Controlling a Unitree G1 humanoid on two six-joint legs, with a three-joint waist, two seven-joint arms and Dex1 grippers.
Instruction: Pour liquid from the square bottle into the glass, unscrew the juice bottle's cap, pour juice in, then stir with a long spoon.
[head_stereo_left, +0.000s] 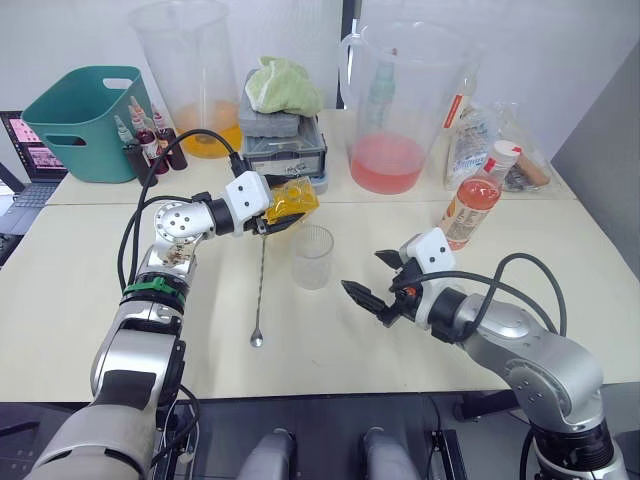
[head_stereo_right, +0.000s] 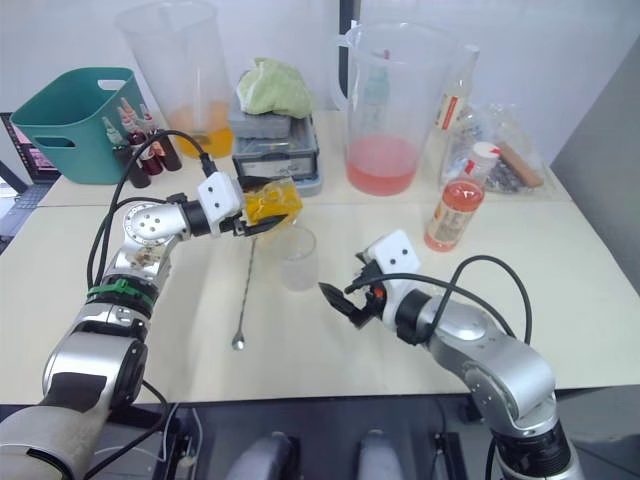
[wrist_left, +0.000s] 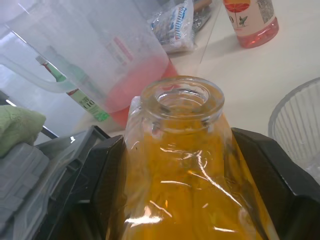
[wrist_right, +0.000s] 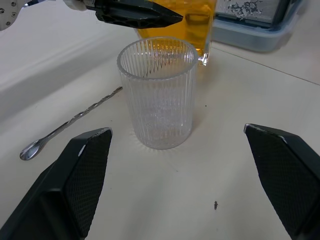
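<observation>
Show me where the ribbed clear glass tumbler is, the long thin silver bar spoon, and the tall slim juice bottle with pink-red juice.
Ribbed clear glass tumbler (wrist_right: 156, 100): right wrist view, middle of its side wall.
Long thin silver bar spoon (head_stereo_left: 261, 284): left eye view, middle of its handle.
Tall slim juice bottle with pink-red juice (head_stereo_left: 473, 201): left eye view, its labelled body.

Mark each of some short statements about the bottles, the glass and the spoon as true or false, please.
1. The left hand holds the square bottle. True.
2. The glass is full of yellow liquid. False: it is empty.
3. The right hand grips the glass. False: it is open, beside the glass.
4. The juice bottle has its cap on. True.
5. The long spoon stands in the glass. False: it lies on the table.
</observation>
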